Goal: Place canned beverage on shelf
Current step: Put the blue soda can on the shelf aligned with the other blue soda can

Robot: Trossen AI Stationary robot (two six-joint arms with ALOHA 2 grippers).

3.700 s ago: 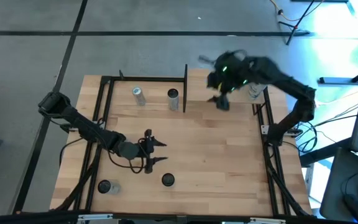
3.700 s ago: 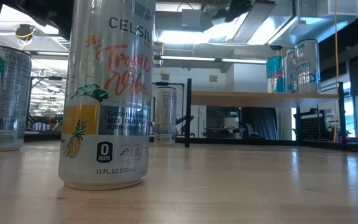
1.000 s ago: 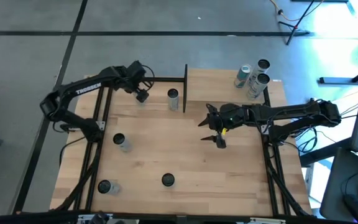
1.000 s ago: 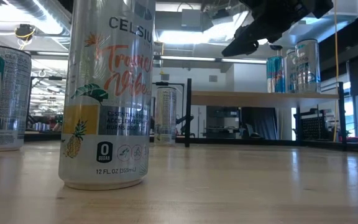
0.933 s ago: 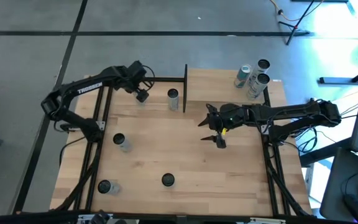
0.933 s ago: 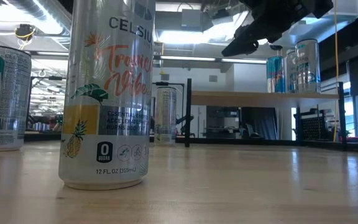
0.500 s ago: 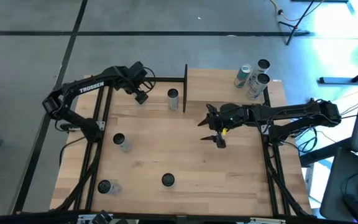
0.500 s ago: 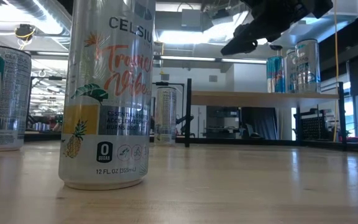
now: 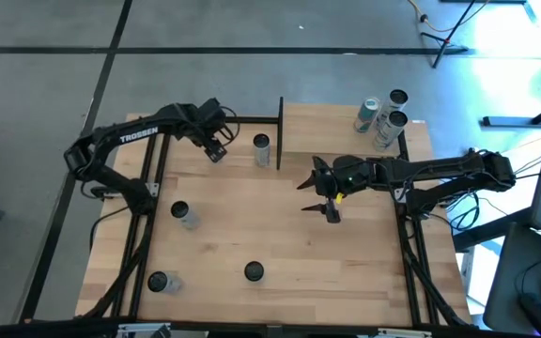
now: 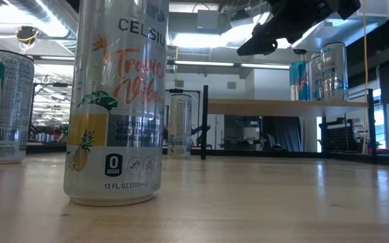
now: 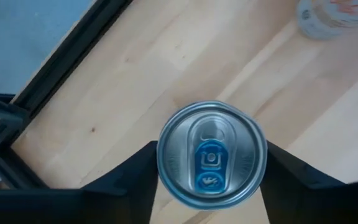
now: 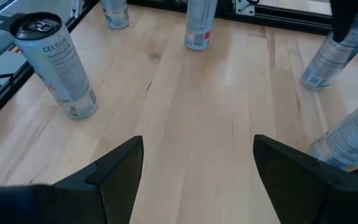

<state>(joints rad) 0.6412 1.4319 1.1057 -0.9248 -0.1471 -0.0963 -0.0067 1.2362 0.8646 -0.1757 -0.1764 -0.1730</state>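
My left gripper (image 9: 216,147) is at the table's far left, shut on a silver can (image 11: 211,154) that I see from straight above. The can and the gripper also show in the right wrist view (image 12: 327,59). The shelf (image 9: 332,127), a raised light-wood board, stands at the far right and bears three cans (image 9: 388,117). It also shows in the low view (image 10: 282,103). My right gripper (image 9: 310,197) is open and empty, above the table in front of the shelf. My left gripper pinches the can's upper wall (image 11: 161,163) between its two fingers (image 11: 132,177), one on each side. The fingers come from above, pointing down. The can stands upright in the hold. I cannot tell whether its base is on the table.
A can (image 9: 261,148) stands beside a black post (image 9: 280,131) at the shelf's left end. Three more cans stand on the table's left half (image 9: 181,214), (image 9: 158,282), (image 9: 254,272). A black frame rail (image 9: 153,150) runs along the table's left side.
My left gripper, over the can, has gone well toward the table's far edge and a little toward its left.
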